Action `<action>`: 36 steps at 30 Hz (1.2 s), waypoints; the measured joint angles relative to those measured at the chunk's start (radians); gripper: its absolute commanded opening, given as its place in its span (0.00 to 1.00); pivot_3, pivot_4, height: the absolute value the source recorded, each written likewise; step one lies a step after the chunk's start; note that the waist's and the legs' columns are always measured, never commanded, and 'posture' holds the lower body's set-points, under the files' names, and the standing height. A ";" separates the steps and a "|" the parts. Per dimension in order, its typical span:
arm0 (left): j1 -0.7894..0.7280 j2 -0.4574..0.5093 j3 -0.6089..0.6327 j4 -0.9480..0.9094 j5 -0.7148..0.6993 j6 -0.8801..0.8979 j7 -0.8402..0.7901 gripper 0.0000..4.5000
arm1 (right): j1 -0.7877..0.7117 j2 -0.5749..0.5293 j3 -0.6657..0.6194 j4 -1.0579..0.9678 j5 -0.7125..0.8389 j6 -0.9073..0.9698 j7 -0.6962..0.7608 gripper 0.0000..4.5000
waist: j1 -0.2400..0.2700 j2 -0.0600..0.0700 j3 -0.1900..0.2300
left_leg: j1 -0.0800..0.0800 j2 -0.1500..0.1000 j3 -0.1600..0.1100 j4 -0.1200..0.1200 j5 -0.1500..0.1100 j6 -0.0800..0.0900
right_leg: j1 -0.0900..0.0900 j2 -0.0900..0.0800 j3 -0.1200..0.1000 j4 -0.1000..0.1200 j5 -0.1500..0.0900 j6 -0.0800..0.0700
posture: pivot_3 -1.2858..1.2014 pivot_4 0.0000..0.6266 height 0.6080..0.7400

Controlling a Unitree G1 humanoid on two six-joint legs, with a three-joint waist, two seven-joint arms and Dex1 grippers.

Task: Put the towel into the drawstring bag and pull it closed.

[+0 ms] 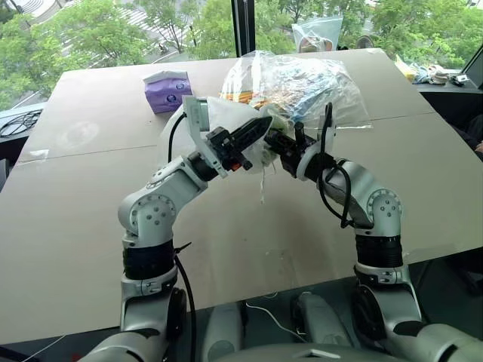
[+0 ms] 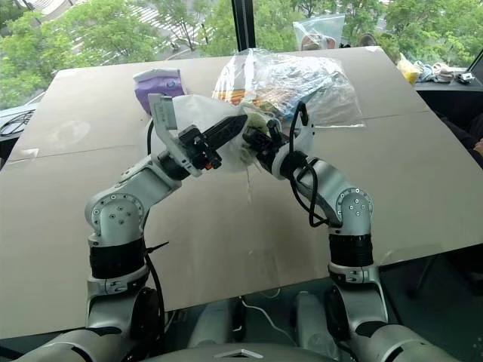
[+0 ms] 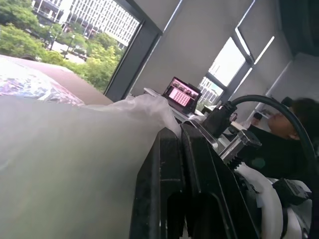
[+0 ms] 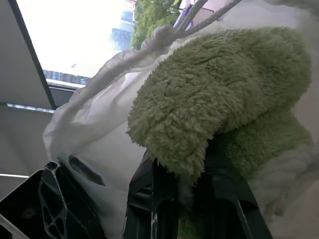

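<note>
Both grippers meet in the air above the middle of the brown table point(image 1: 90, 219). My left gripper point(image 1: 259, 130) is shut on the thin white fabric of the drawstring bag point(image 1: 226, 117). That fabric spreads beside its fingers point(image 3: 172, 164) in the left wrist view. My right gripper point(image 1: 285, 143) is shut on the fluffy light green towel point(image 4: 224, 89). The towel lies at the bag's gathered mouth, against the white fabric point(image 4: 94, 119) and just below the white cords point(image 4: 199, 15). One cord point(image 1: 263, 187) dangles down between the arms.
A purple tissue packet point(image 1: 167, 90) lies at the back left. A large clear plastic bag of colourful items point(image 1: 302, 83) sits right behind the grippers. A smaller clear bag point(image 1: 317, 34) stands at the far edge. A person point(image 3: 281, 129) sits to one side.
</note>
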 measured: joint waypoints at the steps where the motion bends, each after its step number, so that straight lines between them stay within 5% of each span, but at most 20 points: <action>1: 0.006 0.005 -0.006 -0.006 -0.004 0.006 -0.007 0.00 | 0.000 -0.011 0.015 -0.002 -0.001 0.028 0.009 0.02 | 0.000 0.000 0.000 | 0.000 0.000 0.000 0.000 0.000 0.000 | 0.000 0.000 0.000 0.000 0.000 0.000 | 0.52 0.24 1.00; 7: 0.043 0.030 -0.054 -0.019 -0.001 0.018 -0.047 0.00 | -0.033 -0.006 0.074 0.064 -0.096 0.081 0.042 0.02 | -0.003 0.000 0.000 | 0.000 0.000 0.000 0.000 0.000 0.000 | 0.000 0.001 -0.001 0.001 0.000 0.000 | 0.52 0.24 1.00; 12: 0.047 0.066 -0.055 -0.019 0.011 0.009 -0.054 0.00 | -0.087 0.060 -0.015 0.132 -0.215 -0.060 0.072 0.02 | 0.010 0.000 0.000 | -0.001 0.000 -0.001 0.001 0.000 0.000 | 0.001 0.000 -0.003 0.000 0.000 0.000 | 0.52 0.24 1.00; 19: 0.047 0.135 -0.077 0.019 0.084 -0.019 -0.079 0.00 | -0.013 -0.043 -0.016 0.057 -0.327 -0.016 0.140 0.61 | 0.010 0.000 0.000 | -0.010 -0.001 -0.001 0.004 0.000 0.000 | -0.006 -0.001 -0.005 0.000 0.000 0.000 | 0.52 0.24 1.00; 28: -0.040 0.115 0.002 0.105 0.076 -0.044 -0.050 0.00 | 0.096 -0.231 0.011 -0.122 -0.363 0.122 0.382 0.61 | 0.009 0.000 0.000 | -0.011 0.000 -0.003 0.008 0.000 0.000 | -0.006 0.000 -0.006 0.001 0.000 0.000 | 0.52 0.24 1.00; 33: -0.047 0.105 0.008 0.120 0.075 -0.042 -0.037 0.00 | 0.171 -0.411 -0.004 -0.277 -0.394 0.118 0.680 0.61 | 0.017 0.000 0.000 | -0.011 0.000 -0.003 0.009 0.000 0.000 | -0.006 0.000 -0.006 0.001 0.000 0.000 | 0.52 0.24 1.00; 36: -0.051 0.102 0.009 0.120 0.071 -0.039 -0.028 0.00 | 0.215 -0.536 0.005 -0.314 -0.577 0.015 0.829 0.61 | 0.026 0.000 0.000 | -0.011 0.000 -0.003 0.011 0.000 0.000 | -0.005 0.000 -0.006 0.002 0.000 0.001 | 0.52 0.24 1.00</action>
